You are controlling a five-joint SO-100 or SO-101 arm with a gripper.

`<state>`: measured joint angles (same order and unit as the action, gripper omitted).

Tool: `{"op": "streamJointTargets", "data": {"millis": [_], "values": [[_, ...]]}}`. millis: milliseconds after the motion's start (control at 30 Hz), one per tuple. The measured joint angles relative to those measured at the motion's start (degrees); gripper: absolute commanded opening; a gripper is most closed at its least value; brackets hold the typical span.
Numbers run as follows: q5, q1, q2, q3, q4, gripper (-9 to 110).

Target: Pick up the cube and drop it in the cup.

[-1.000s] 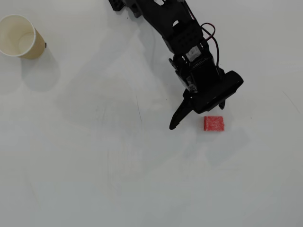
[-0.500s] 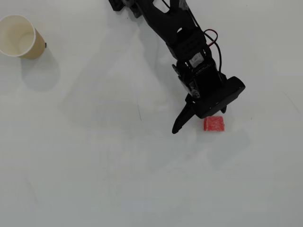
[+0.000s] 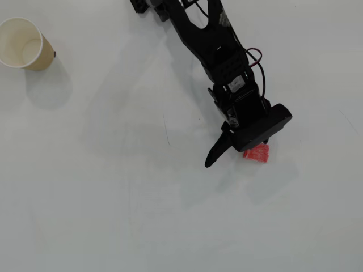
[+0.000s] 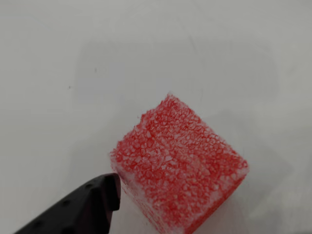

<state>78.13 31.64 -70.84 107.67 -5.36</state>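
Fingers (image 3: 235, 156) (spread) over cube (image 3: 257, 153)

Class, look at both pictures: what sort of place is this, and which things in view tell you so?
Probably a hobby or lab bench set up for robot practice. A plain white table holds only a black arm with its gripper, a red foam cube and a paper cup. Nothing else of the room shows.
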Motion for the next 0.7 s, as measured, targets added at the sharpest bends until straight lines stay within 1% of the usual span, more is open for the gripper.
{"op": "streamJointTargets", "data": {"millis": [700], "values": [[0.00,0.00,5.54,-3.60,0.00,73]]}}
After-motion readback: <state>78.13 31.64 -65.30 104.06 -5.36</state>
